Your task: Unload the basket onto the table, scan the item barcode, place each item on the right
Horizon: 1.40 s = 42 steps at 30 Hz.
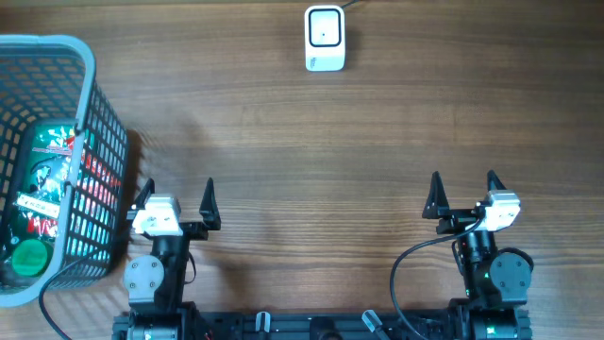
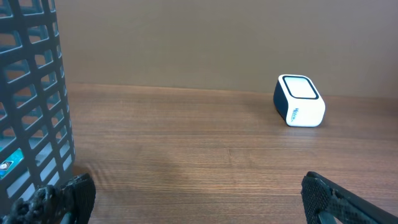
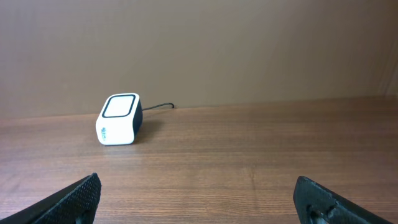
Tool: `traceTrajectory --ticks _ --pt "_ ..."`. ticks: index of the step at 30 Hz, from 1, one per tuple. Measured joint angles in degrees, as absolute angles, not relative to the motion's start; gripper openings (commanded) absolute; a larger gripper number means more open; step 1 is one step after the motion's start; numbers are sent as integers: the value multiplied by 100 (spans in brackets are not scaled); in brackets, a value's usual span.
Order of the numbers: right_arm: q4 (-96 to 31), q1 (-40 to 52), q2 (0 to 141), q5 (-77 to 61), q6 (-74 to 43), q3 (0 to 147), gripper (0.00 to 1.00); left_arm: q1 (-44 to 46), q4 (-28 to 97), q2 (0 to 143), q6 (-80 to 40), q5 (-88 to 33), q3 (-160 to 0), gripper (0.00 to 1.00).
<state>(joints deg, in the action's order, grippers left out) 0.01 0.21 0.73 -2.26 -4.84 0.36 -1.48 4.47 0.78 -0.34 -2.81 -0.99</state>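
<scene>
The wooden desk (image 1: 311, 132) is carrying everything. A grey mesh basket (image 1: 106, 179) is standing at the desk's left edge, reaching from the far-left corner almost to the near edge. The left gripper (image 1: 178, 187) is sitting at the near edge just beside the basket, its jaws spread wide and holding nothing. The right gripper (image 1: 463, 179) is sitting at the near edge towards the right, likewise spread wide and empty. The item, a red-and-green printed packet (image 1: 47, 179), is lying inside the basket beside a green round lid (image 1: 28, 255). The white scanner (image 1: 325, 38) is resting at the middle of the far edge, well apart from both grippers.
</scene>
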Motion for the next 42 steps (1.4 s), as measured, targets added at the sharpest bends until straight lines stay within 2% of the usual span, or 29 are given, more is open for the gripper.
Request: traceTrajectory --ticks 33,42 --pt "-8 21 73 -226 -484 36 100 -148 447 78 -34 -281 -99 100" --pt "-23 362 119 -207 -484 36 100 -148 447 80 -34 -281 -99 100"
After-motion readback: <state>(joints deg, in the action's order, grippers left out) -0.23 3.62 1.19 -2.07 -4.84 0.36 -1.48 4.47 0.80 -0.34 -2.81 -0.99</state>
